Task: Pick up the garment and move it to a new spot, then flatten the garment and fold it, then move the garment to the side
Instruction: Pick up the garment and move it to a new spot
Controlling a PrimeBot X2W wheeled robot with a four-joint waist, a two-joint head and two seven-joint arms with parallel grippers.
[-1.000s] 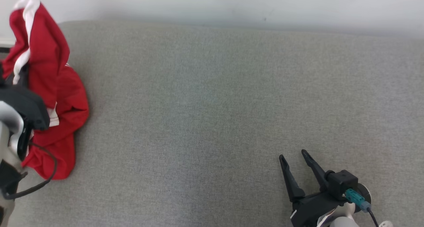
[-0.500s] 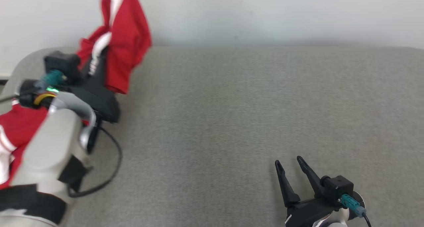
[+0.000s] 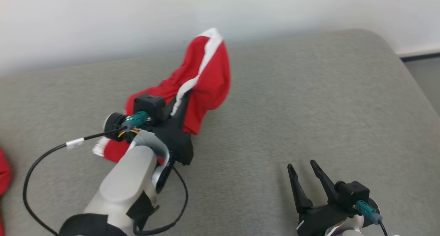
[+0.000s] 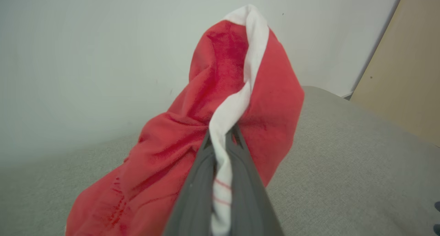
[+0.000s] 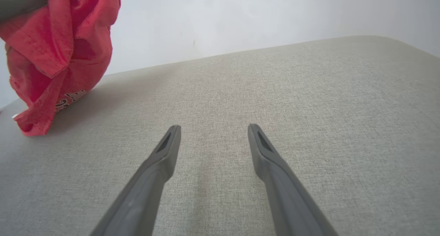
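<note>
A red garment (image 3: 206,81) with a white band was held bunched over a grey padded surface (image 3: 326,91), left of centre, its lower folds apparently trailing on the fabric. It would best be carried to the open middle and lowered gently, so that less bunching is left to flatten. The white band was pinched between the pressed-together fingers of the left gripper (image 4: 221,134), with cloth draped beyond their tips. The right gripper (image 3: 303,164) was seen spread and empty, well apart from the garment.
</note>
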